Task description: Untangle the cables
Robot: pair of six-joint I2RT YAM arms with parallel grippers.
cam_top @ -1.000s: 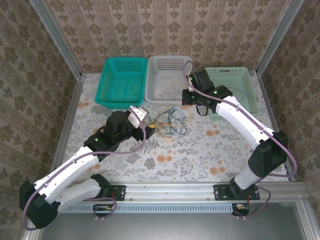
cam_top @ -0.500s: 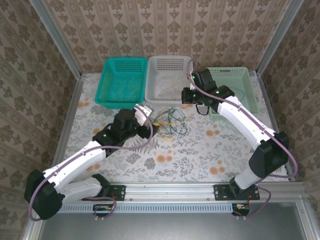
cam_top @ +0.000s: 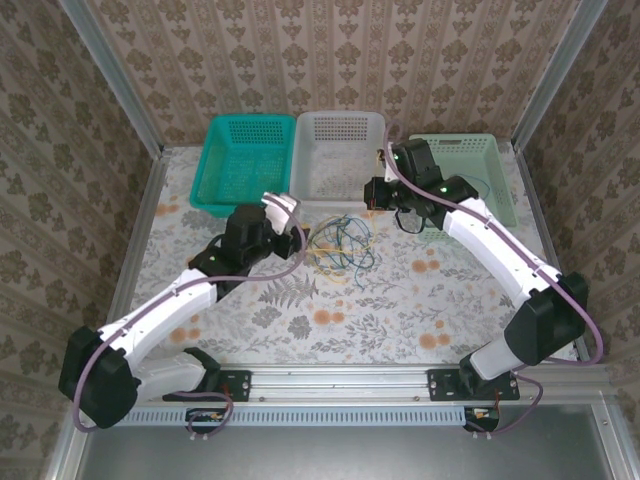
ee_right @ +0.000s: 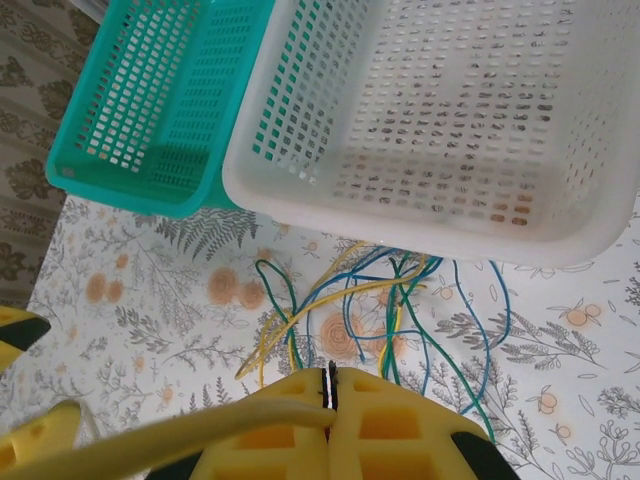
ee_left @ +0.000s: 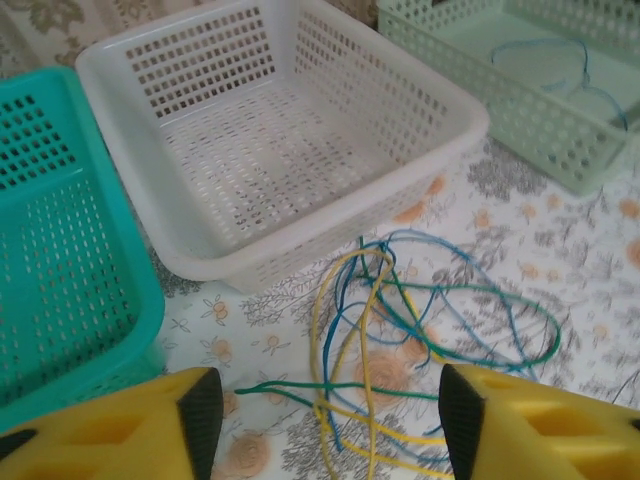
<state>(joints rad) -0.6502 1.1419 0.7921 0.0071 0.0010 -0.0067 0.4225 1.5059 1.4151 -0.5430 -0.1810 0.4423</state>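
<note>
Loosely heaped, the cables [cam_top: 340,245] lie on the table [cam_top: 400,300] just in front of the white basket [cam_top: 335,160], the tangle stretching along its near rim. Yellow strands run away from it, between the parted fingers of the left gripper [ee_left: 325,425]. Right of the white basket, a pale green basket [cam_top: 455,140] holds one blue strand [ee_left: 540,42]. The right gripper [ee_right: 331,385], above the tangle, is pressed together.
</note>
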